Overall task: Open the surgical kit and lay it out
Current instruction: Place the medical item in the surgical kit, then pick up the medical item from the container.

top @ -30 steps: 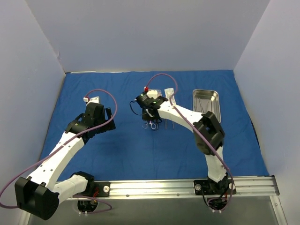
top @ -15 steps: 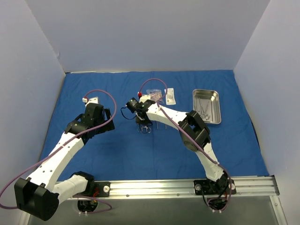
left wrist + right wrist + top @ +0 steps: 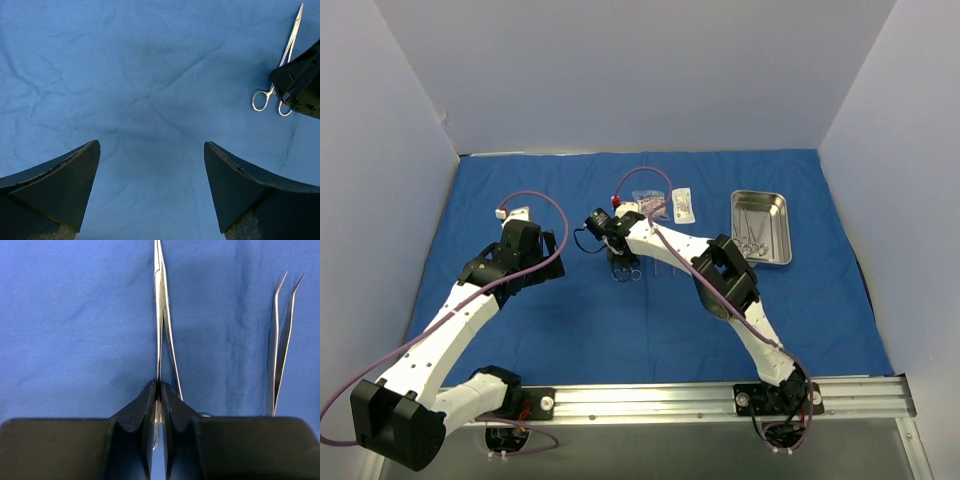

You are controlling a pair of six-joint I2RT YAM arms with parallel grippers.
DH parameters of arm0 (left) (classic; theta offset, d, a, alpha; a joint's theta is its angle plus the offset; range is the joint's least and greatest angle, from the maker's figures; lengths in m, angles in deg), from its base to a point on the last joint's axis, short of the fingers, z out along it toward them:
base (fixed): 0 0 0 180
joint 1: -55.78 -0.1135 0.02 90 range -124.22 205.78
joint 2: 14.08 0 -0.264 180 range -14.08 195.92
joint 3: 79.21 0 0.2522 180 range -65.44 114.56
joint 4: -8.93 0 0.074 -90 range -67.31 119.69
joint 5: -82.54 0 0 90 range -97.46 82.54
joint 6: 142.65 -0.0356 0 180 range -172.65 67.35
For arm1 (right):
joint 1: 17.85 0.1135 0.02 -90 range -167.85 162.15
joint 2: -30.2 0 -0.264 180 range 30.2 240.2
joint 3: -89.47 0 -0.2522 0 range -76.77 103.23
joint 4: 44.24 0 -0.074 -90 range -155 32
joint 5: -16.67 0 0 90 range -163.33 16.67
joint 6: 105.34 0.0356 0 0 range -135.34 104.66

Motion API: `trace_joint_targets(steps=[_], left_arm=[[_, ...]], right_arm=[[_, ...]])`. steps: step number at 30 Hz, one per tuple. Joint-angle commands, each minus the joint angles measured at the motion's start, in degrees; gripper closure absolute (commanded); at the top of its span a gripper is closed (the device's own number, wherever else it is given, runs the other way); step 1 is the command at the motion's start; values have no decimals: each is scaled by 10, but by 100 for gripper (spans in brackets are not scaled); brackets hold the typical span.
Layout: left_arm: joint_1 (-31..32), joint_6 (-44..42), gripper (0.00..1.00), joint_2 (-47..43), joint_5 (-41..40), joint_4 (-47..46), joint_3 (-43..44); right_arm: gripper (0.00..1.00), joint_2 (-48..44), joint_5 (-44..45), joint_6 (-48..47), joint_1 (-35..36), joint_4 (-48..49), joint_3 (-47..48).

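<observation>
The royal-blue cloth wrap (image 3: pixel 570 320) lies spread flat over the table. My right gripper (image 3: pixel 159 387) is shut on one shank of a slim steel scissor-like instrument (image 3: pixel 160 315), low over the cloth near the middle (image 3: pixel 625 270). Steel tweezers (image 3: pixel 279 340) lie on the cloth just to its right. The steel tray (image 3: pixel 786 225) stands at the back right with a few instruments (image 3: pixel 750 232) in it. Two clear packets (image 3: pixel 650 203) (image 3: pixel 683 205) lie behind the right gripper. My left gripper (image 3: pixel 152 150) hangs open over bare cloth on the left (image 3: pixel 552 252), and the held instrument (image 3: pixel 287 50) shows at that view's upper right.
White walls close in the table on the left, back and right. An aluminium rail (image 3: pixel 720 395) runs along the near edge by the arm bases. Purple cables (image 3: pixel 535 200) loop over both arms. The cloth has soft creases (image 3: pixel 125 90).
My right gripper has come down close to the cloth, beside the tweezers. The left arm has stayed still.
</observation>
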Motion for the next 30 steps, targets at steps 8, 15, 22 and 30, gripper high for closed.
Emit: trace_joint_targets(steps=[8,15,22,30], left_arm=[[-4,6,6,-6,-1,-7,13],[-4,5,6,0,3,-11,15],[-4,3,6,4,7,-16,16],[-5,-5,6,0,13,-20,13]], right_arm=[[73,-17,5,15,-2,-20,26],[71,-55,-6,-25,-3,-22,65],[72,-146,11,-149,-58,3,21],[78,-270,-17,-275,-238,92,-168]])
